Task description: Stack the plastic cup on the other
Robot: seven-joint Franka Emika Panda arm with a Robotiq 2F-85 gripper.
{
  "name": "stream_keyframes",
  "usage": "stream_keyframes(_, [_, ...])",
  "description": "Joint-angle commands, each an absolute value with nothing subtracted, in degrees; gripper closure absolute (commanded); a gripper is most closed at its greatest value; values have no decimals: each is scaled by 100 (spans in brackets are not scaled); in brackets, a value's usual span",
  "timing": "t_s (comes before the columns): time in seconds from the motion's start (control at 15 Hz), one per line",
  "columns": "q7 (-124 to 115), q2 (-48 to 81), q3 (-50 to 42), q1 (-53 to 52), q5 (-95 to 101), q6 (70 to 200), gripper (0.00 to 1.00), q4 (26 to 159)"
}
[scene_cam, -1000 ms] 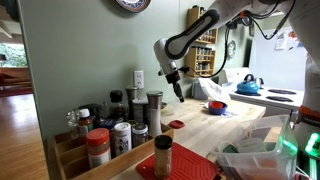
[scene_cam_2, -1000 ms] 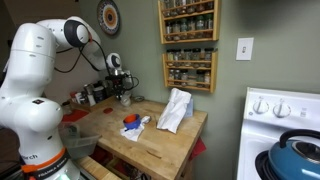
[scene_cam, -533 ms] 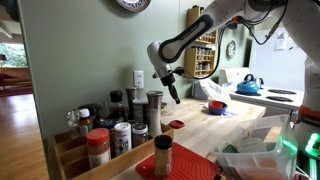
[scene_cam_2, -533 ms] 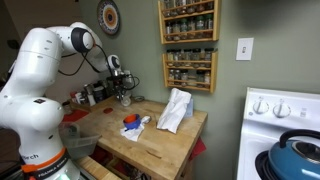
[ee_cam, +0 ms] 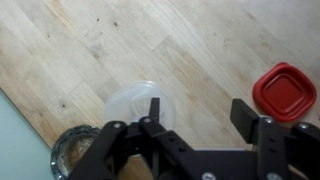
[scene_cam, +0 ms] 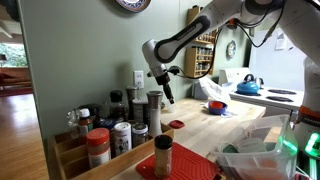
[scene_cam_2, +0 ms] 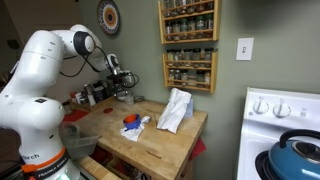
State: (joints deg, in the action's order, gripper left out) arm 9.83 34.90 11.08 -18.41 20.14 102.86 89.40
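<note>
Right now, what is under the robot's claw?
In the wrist view, a clear plastic cup stands on the wooden counter below the open gripper, under one finger. That finger hides part of its rim.

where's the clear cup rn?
Wrist view, left of centre: the clear cup sits on the wooden counter, partly behind one finger of the open gripper; the red lid lies at frame right.

The bench (ee_cam: 200,40) is pale wood streaked with fine darker grain. The plastic cup (ee_cam: 135,100) is cloudy translucent white, the square lid (ee_cam: 284,88) red and the tool (ee_cam: 197,118) black. In an exterior view the kettle (scene_cam_2: 297,155) is blue and the cloth (scene_cam_2: 175,108) white.
</note>
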Motion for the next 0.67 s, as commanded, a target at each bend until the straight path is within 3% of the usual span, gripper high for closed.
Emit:
stream_keyframes(0.0, [1072,3710,977,-1886,2175,10180,0,8706])
stream_keyframes(0.6, [280,2835,975,-1664,1505,10411,0,9214])
